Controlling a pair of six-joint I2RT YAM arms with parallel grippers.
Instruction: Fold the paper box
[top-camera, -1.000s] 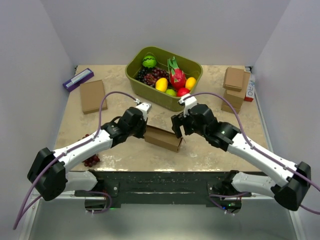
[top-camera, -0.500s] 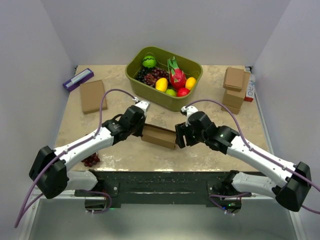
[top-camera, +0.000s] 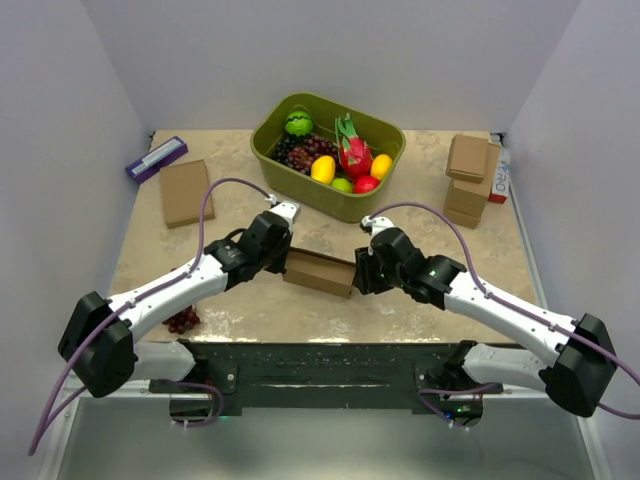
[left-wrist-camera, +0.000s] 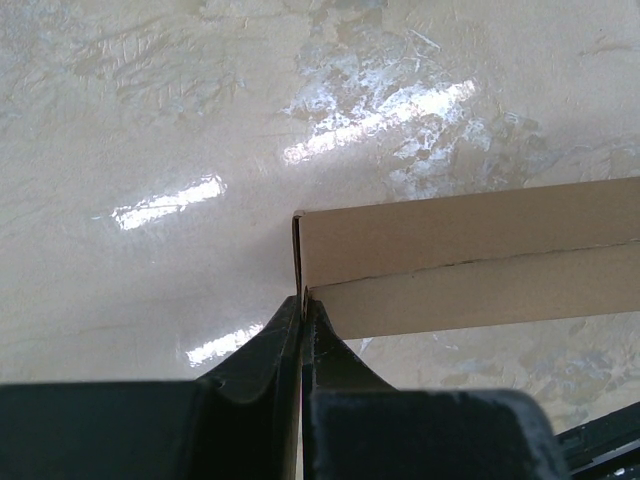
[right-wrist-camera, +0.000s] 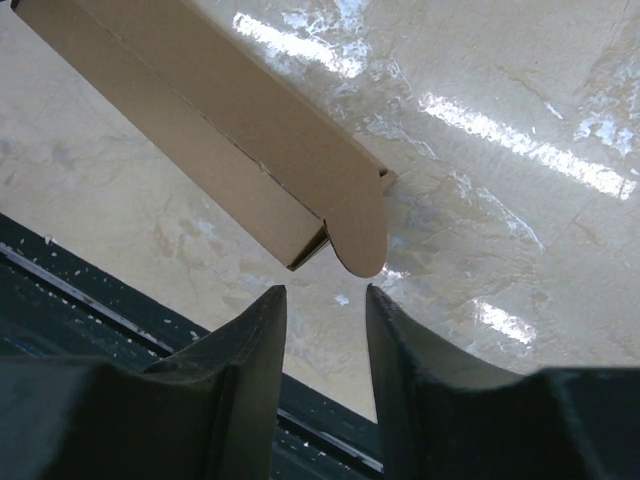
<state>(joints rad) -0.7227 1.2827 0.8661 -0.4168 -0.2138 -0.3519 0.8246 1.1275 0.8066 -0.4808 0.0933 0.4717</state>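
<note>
One paper box (top-camera: 320, 272), plain brown cardboard closed into a long, shallow block, is held above the table (top-camera: 230, 165) in the top view. Its left end meets the left gripper (top-camera: 286, 262) and its right end the right gripper (top-camera: 358, 276). Beyond both grippers stands one green bin (top-camera: 310, 192) of fruit. Well left of the left gripper lie one flat brown box (top-camera: 186, 192) and one purple packet (top-camera: 156, 158). Well right of the right gripper is one stack of small brown boxes (top-camera: 468, 180); print on a white box beside it is partly readable.

In the left wrist view, the left gripper (left-wrist-camera: 302, 305) is pinched closed on the box's (left-wrist-camera: 470, 265) thin end wall. The box runs rightward, with a seam along its length.

In the right wrist view, the right gripper (right-wrist-camera: 325, 295) is parted and holds nothing. The box's (right-wrist-camera: 220, 130) one rounded tab (right-wrist-camera: 358, 235) hangs just ahead of the gap.
</note>
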